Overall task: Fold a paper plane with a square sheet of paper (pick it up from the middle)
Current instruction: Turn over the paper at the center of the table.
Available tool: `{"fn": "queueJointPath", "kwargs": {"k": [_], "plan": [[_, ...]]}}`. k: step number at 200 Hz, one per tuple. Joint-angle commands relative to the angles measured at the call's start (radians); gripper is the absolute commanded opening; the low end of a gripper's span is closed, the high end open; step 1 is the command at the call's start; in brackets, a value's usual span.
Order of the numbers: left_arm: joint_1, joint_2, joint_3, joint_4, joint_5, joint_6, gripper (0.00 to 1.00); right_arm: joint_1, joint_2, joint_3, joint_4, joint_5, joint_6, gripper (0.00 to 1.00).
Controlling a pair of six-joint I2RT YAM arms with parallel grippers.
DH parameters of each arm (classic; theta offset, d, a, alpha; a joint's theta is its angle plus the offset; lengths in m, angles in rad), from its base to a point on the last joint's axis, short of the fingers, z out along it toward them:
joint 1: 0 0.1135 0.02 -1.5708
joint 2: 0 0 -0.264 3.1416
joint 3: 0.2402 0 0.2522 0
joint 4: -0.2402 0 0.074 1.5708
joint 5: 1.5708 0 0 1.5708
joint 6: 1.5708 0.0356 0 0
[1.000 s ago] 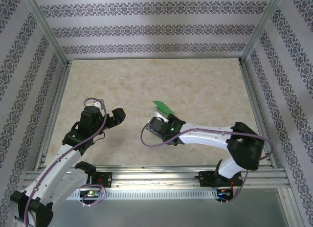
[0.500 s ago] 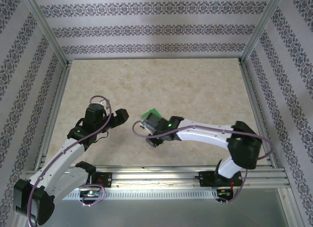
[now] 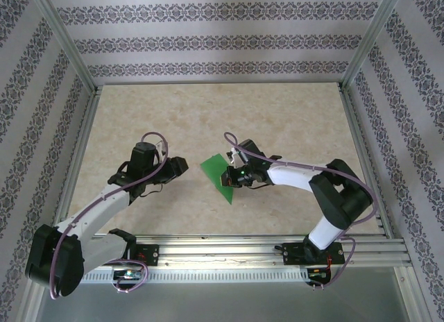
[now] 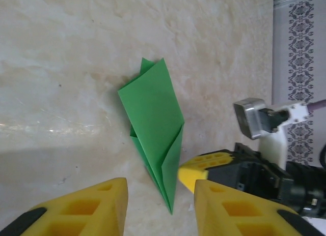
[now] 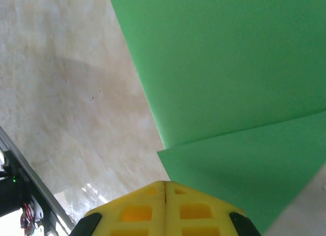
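Paper plane lay between my 2 grippers.
Top view: I saw the paper plane (image 3: 220,178) just ahead of the left gripper (image 3: 182,166), with the right gripper (image 3: 231,176) at its other edge. Left wrist: the left gripper (image 4: 162,187) had its jaws apart, gripping nothing, the paper plane (image 4: 153,114) just beyond. Right wrist: the right gripper (image 5: 165,184) was pressed closed, the paper plane (image 5: 229,68) at its tips; I couldn't tell whether it pinched it.
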Motion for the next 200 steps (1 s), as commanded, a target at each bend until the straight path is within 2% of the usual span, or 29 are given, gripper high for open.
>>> {"fn": "queueJointPath", "kwargs": {"k": [1,44,105,144,200], "plan": [[0.011,0.018,-0.016,0.090,0.043,-0.050,0.37,-0.004,0.049,-0.011,0.052,-0.031,0.077,0.02],[-0.006,0.109,-0.004,0.118,0.029,-0.114,0.31,0.012,0.079,-0.017,0.012,0.073,0.197,0.00],[-0.131,0.345,0.094,0.250,-0.043,-0.220,0.25,0.096,0.072,-0.094,0.082,0.253,0.507,0.00],[-0.160,0.512,0.142,0.385,-0.026,-0.301,0.21,0.101,0.068,-0.142,0.175,0.246,0.608,0.00],[-0.188,0.683,0.195,0.439,-0.015,-0.372,0.10,0.089,0.056,-0.145,0.196,0.218,0.588,0.00]]}}
